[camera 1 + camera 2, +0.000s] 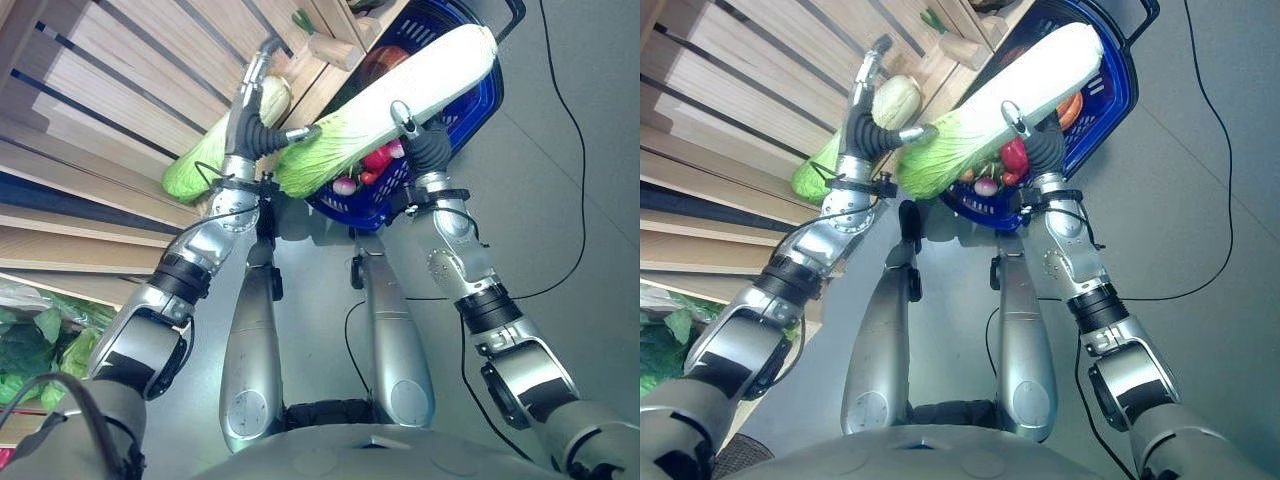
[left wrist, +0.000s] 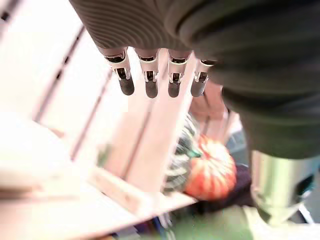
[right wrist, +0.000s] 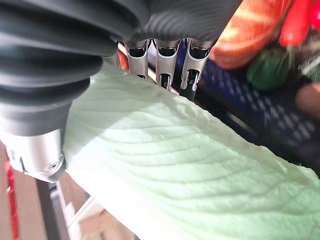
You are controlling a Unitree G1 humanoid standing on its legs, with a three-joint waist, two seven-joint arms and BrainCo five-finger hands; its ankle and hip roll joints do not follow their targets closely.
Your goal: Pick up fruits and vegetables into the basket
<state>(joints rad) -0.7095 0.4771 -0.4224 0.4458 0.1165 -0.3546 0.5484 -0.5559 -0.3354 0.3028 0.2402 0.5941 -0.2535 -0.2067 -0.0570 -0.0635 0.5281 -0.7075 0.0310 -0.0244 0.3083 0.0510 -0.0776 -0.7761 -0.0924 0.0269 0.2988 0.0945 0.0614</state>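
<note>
The long napa cabbage [image 1: 400,100] lies slantwise over the near rim of the blue basket [image 1: 480,105], its white stalk end near the basket's far right rim and its green leafy end hanging out past the near left corner; it looks too long to drop in flat, which would explain the angled carry. The right hand [image 1: 425,145] supports it from beneath at mid-length; in the right wrist view its fingers [image 3: 162,62] run under the pale leaf, but whether they curl round it I cannot tell. The left hand [image 1: 255,120] stands beside the leafy end with fingers [image 2: 147,80] straight and released, the thumb just touching the leaves as if to steady the swing. Red peppers [image 1: 1012,155] and an orange pumpkin [image 2: 212,167] already sit inside the basket; 1 more cabbage [image 1: 225,135] rests on the slatted wooden shelf [image 1: 110,90] behind the left hand, probably the next pick.
</note>
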